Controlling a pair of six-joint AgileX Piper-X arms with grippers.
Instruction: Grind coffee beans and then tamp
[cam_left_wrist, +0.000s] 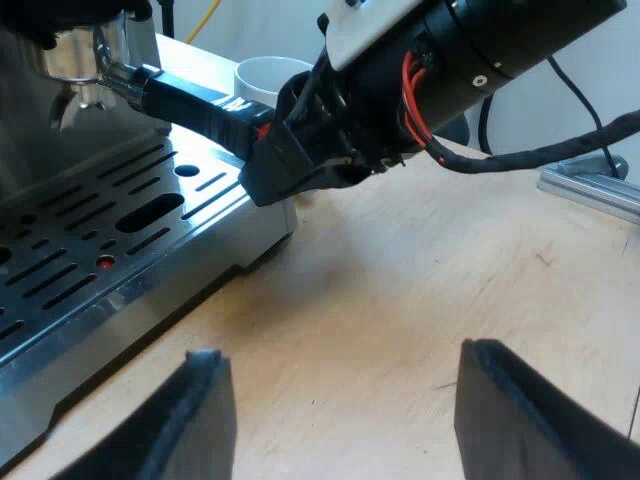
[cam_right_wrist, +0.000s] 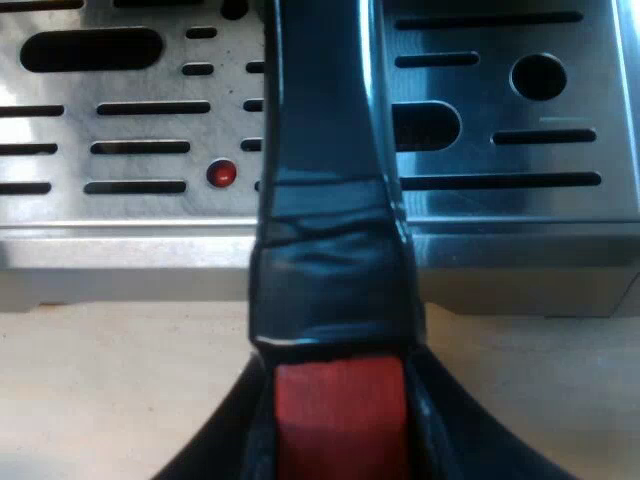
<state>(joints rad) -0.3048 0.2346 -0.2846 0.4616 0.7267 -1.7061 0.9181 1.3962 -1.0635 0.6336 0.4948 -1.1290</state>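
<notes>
My right claw (cam_right_wrist: 340, 425) was clamped on the holder (cam_right_wrist: 325, 200), its black fingers pressed against the matte red end of the glossy, taped dark handle. The holder's round metal head (cam_left_wrist: 70, 58) sat locked into the espresso machine (cam_left_wrist: 30, 150), above its slotted brushed-steel drip tray (cam_left_wrist: 100, 230). My left claw (cam_left_wrist: 345, 420) gaped wide and empty over the pale wooden table (cam_left_wrist: 420, 290).

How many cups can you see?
1. The white mug stands on the table, close to the holder's handle. More could be hidden by the machine.
</notes>
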